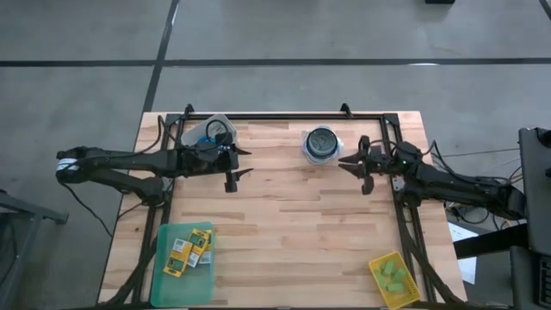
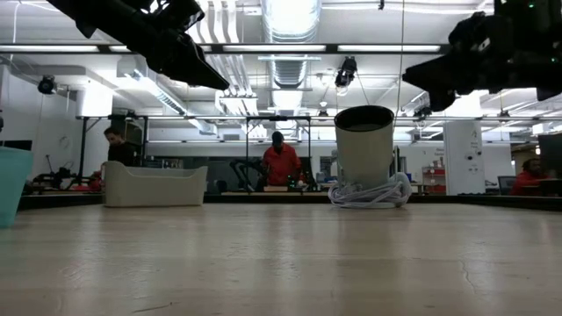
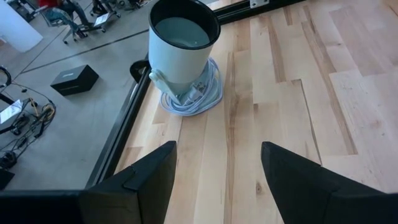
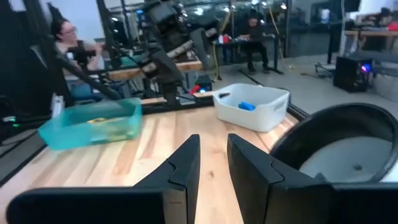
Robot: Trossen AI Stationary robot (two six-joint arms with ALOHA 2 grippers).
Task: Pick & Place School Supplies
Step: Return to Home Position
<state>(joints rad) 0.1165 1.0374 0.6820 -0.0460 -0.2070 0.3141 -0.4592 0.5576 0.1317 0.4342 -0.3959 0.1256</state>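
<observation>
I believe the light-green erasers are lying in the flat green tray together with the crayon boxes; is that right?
Not quite. The high view shows the erasers in the yellow bin at the table's corner, not in the green tray. Only the crayon boxes lie in that tray.

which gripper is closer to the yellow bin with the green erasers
Right. The right gripper hovers by the white cup, on the table side that holds the yellow bin; the left gripper is across the middle, on the green tray side.
</observation>
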